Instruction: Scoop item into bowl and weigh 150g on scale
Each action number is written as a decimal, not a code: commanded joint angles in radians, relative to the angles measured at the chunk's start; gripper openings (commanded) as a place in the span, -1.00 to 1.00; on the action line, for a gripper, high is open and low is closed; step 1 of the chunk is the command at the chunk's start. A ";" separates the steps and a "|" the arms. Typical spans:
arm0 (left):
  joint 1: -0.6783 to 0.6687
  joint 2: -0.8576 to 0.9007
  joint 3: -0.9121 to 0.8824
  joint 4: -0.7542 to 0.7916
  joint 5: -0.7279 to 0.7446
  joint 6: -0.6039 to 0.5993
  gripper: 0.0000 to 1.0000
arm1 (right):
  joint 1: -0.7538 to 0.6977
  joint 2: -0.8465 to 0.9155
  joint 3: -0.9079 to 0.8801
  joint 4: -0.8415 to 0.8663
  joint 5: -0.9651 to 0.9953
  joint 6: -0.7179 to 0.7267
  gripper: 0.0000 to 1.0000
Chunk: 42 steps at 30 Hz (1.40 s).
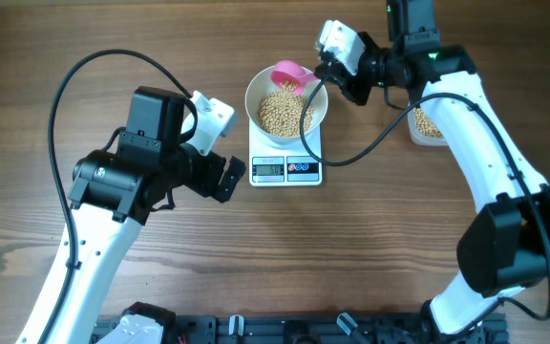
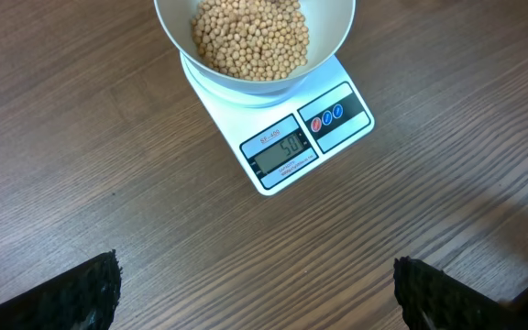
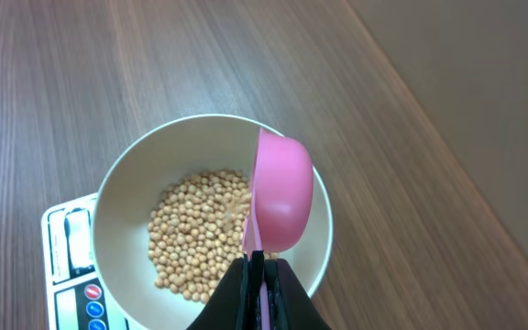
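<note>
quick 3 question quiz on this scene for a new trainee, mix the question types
1. True or false: the bowl of beans stands on the scale.
2. The right gripper is shut on: a) the pink scoop, b) the bowl, c) nothing.
3. Which gripper is open and empty?
Key: 1 true; 2 a; 3 the left gripper.

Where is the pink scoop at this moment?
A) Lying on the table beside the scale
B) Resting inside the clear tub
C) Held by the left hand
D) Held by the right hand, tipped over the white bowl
D: the right hand is shut on the pink scoop, which is tipped sideways above the beans in the bowl.
</note>
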 commanded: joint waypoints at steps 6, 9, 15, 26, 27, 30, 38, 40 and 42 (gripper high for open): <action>0.005 -0.002 0.011 0.000 0.005 0.016 1.00 | 0.087 -0.097 0.014 -0.069 0.261 -0.042 -0.92; 0.005 -0.002 0.011 0.000 0.005 0.016 1.00 | 0.093 -0.097 0.014 -0.078 0.268 -0.042 -0.92; 0.005 -0.002 0.011 0.000 0.005 0.016 1.00 | 0.089 -0.109 0.015 -0.079 0.230 0.066 -0.92; 0.005 -0.002 0.011 0.000 0.005 0.016 1.00 | -0.507 -0.317 0.016 -0.256 -0.142 0.486 -0.92; 0.005 -0.002 0.011 0.000 0.005 0.016 1.00 | -0.541 -0.344 0.016 -0.274 -0.142 0.486 -0.91; 0.005 -0.002 0.011 0.000 0.005 0.016 1.00 | -0.610 -0.397 0.015 -0.344 -0.051 0.485 -0.91; 0.005 -0.002 0.011 0.000 0.005 0.016 1.00 | -0.645 -0.401 0.015 -0.468 0.170 0.504 -0.91; 0.005 -0.002 0.011 0.000 0.005 0.016 1.00 | -0.645 -0.394 0.015 -0.448 0.324 0.552 -0.92; 0.005 -0.002 0.011 0.000 0.005 0.016 1.00 | -0.639 -0.377 0.015 -0.446 0.388 0.563 -0.91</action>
